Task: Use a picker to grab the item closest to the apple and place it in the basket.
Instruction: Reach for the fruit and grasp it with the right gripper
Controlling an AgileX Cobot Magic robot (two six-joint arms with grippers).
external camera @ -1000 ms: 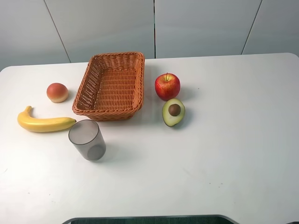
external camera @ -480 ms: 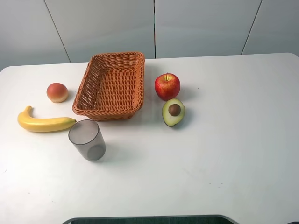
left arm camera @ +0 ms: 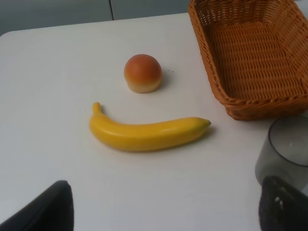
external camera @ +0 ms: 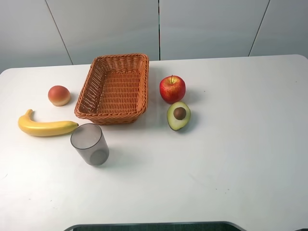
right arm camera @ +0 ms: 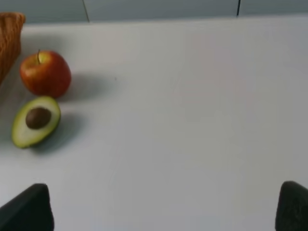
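Seeing only the dark cut-off tips of our left gripper and right gripper, we find both spread wide, holding nothing.

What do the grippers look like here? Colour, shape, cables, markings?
Little shows. The left gripper and right gripper each appear only as two black, rounded fingertips at the edge of their wrist views. They are blurred, with no cables or markings visible. The exterior high view shows no arm.
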